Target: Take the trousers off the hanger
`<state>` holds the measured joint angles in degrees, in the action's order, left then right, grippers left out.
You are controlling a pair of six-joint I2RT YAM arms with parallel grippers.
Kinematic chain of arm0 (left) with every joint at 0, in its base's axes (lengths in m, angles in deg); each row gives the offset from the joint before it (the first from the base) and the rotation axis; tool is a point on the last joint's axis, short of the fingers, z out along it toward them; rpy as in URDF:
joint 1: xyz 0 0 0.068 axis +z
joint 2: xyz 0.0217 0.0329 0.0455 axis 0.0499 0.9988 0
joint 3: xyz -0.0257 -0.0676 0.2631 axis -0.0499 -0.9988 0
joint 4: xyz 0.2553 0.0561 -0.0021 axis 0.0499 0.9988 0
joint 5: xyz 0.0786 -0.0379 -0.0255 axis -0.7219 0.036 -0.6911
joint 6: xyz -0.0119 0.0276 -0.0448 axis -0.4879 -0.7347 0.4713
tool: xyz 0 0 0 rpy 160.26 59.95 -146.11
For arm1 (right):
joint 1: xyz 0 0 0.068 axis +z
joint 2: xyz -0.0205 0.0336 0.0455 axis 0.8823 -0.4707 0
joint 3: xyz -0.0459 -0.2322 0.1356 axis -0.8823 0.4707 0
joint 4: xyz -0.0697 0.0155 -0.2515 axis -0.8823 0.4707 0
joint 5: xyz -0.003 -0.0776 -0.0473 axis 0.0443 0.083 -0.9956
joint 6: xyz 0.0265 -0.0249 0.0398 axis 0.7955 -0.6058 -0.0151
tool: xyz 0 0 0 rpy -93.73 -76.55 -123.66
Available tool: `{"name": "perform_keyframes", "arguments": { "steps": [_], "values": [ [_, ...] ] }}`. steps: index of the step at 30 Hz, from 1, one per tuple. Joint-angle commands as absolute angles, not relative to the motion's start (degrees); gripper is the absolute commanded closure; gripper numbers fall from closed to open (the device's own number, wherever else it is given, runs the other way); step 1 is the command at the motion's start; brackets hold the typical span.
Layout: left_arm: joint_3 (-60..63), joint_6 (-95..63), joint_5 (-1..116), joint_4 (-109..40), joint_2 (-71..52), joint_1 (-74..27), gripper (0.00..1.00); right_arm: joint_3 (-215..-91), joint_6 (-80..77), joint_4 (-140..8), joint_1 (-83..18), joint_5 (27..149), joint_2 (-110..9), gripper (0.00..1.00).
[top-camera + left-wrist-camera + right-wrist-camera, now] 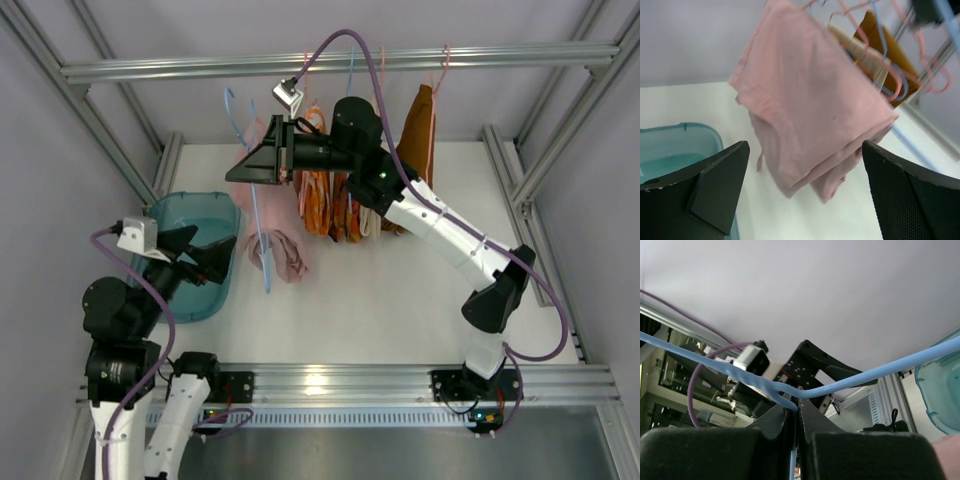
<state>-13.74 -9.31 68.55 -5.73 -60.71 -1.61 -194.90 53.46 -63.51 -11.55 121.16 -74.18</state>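
Pinching the blue hanger [740, 372] at its neck, the right gripper [796, 412] presented the pink trousers [810, 110] at three o'clock of the wide-spread left gripper [805, 150], which probably needed next to close on the cloth and pull it free.

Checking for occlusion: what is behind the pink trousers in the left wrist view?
Behind the pink trousers: other hangers, a cream garment and a brown garment. The trousers partly cover the cream one.

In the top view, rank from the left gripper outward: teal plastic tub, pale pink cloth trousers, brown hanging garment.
1. Teal plastic tub, overlapped by the left gripper.
2. Pale pink cloth trousers, to its right.
3. Brown hanging garment, far right, at the rail.
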Motion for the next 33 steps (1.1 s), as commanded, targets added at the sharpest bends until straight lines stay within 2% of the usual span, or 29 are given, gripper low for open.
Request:
{"name": "perform_keyframes", "arguments": {
  "steps": [1, 5, 8, 19, 33],
  "values": [
    [-18.9, -22.9, 70.7, -4.2, -62.9, -1.5, 0.01, -196.6, 53.3, -69.3, -12.4, 121.4, -70.2, 1.0],
    [-27.6, -28.9, 80.0, -15.9, -70.6, -1.5, 0.02, -197.7, 53.6, -69.6, -12.3, 121.3, -70.6, 1.0],
    [-31.4, -30.8, 84.4, -20.8, -71.8, -1.4, 0.02, -197.9, 53.5, -69.8, -12.3, 121.5, -70.9, 1.0],
    [-37.0, -24.1, 82.2, -39.2, -67.8, -1.4, 0.03, -198.0, 54.6, -71.0, -12.1, 122.4, -72.1, 1.0],
    [-37.8, -28.8, 86.1, -42.3, -66.7, -1.5, 0.01, -200.0, 54.9, -71.2, -10.5, 122.1, -74.7, 1.0]
  ]
}}
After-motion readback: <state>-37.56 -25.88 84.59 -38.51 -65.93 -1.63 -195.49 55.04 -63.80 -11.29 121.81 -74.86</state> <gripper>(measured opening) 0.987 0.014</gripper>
